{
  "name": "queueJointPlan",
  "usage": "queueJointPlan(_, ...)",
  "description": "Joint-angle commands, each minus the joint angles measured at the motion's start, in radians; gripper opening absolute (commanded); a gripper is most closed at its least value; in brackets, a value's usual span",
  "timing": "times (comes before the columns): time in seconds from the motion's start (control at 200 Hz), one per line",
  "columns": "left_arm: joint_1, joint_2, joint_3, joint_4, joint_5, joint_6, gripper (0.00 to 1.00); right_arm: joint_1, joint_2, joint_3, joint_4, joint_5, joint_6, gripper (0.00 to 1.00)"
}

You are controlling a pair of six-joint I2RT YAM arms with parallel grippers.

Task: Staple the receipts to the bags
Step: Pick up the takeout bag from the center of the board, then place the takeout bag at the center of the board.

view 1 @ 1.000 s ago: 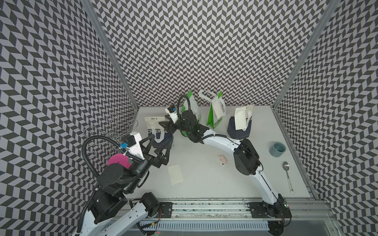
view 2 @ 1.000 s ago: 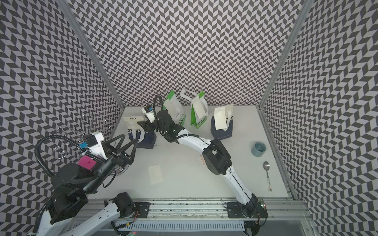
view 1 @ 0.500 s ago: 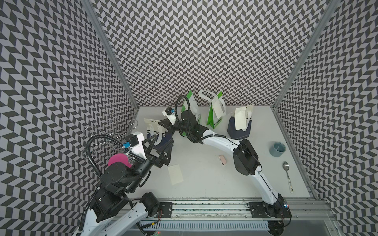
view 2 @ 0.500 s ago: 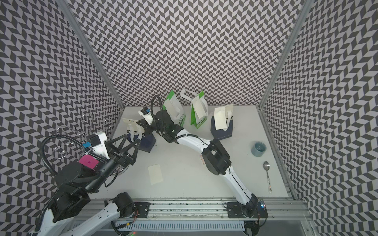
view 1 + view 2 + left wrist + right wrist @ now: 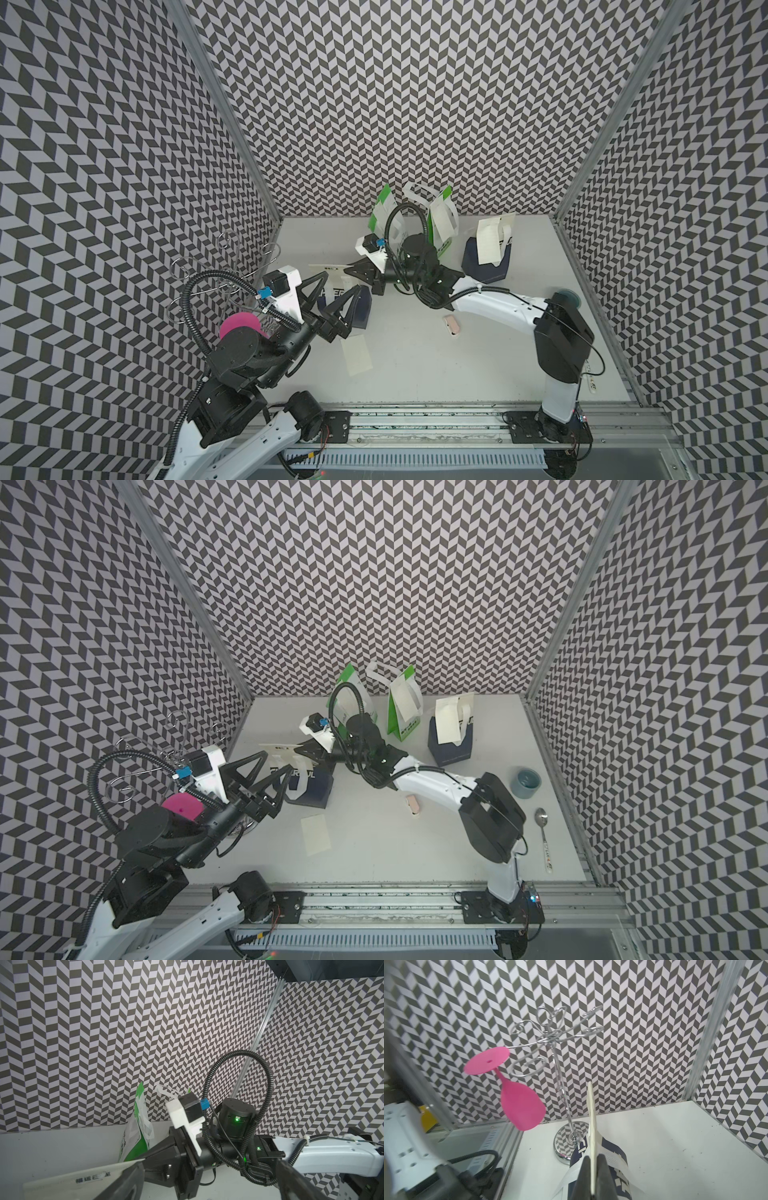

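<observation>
Right wrist view shows the right gripper (image 5: 593, 1160) closed tight on one end of the thin cream top edge of a paper bag (image 5: 591, 1118), seen edge-on between its two dark fingers. Just behind the slip is a navy-and-cream paper bag (image 5: 616, 1151) with white strap handles and large cream lettering.

In both top views the held slip lies flat across the top of this bag (image 5: 361, 307), which stands near the table's left edge, about midway from front to back. The left gripper (image 5: 278, 759) reaches in from the front left corner with its fingers spread wide and holding nothing. Its tips sit just beside the bag's top and the slip, but whether they touch cannot be told.

A loose cream receipt (image 5: 316, 835) lies flat on the white table (image 5: 395, 854), just in front of the bag. A small pale pink object (image 5: 412, 804), too small to make out, lies near the table's middle beside the right arm.

Along the back edge stand one green-and-white paper bag (image 5: 345, 675) and another green-and-white bag (image 5: 405, 729). A second navy bag (image 5: 451, 750) stands toward the back right corner. The latter two each carry a cream slip on the front.

Near the right edge are a blue-grey cup (image 5: 528, 783) and a metal spoon (image 5: 542, 833). At the left edge a silver wire glass rack (image 5: 569, 1138) holds a bright pink plastic wine glass (image 5: 521, 1109) hanging upside down.
</observation>
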Motion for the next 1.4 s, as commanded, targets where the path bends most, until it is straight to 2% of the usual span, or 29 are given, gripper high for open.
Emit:
queueJointPlan(0.0, -0.002, 0.0, 0.012, 0.061, 0.049, -0.009, 0.99, -0.062, -0.114, -0.118, 0.076, -0.09, -0.015, 0.0)
queueJointPlan(0.15, -0.004, -0.002, 0.002, 0.073, 0.065, -0.01, 0.99, -0.148, -0.203, -0.233, 0.064, -0.245, -0.025, 0.0)
queueJointPlan(0.501, -0.003, 0.0, -0.007, 0.066, 0.072, -0.016, 0.98, -0.289, -0.242, -0.302, 0.022, -0.299, -0.091, 0.0)
queueJointPlan(0.661, -0.004, 0.001, -0.016, 0.067, 0.073, -0.009, 0.98, -0.313, -0.239, -0.313, -0.008, -0.293, -0.117, 0.0)
queueJointPlan(0.776, -0.003, 0.004, -0.019, 0.071, 0.075, -0.003, 0.99, -0.315, -0.241, -0.324, -0.016, -0.283, -0.131, 0.04)
queueJointPlan(0.906, -0.003, 0.007, -0.02, 0.068, 0.078, -0.003, 0.98, -0.316, -0.248, -0.331, -0.014, -0.252, -0.12, 0.19)
queueJointPlan(0.996, -0.004, 0.008, -0.016, 0.066, 0.08, -0.004, 0.99, -0.316, -0.258, -0.332, -0.017, -0.229, -0.109, 0.41)
queueJointPlan(1.056, -0.004, 0.007, -0.013, 0.067, 0.076, -0.002, 0.99, -0.315, -0.267, -0.333, -0.015, -0.207, -0.095, 0.51)
queueJointPlan(1.347, -0.003, 0.029, 0.029, 0.051, 0.046, 0.021, 1.0, -0.308, -0.367, -0.365, 0.033, -0.022, 0.023, 0.75)
queueJointPlan(1.397, -0.003, 0.029, 0.045, 0.04, 0.026, 0.024, 1.0, -0.293, -0.393, -0.361, 0.009, 0.018, 0.032, 0.76)
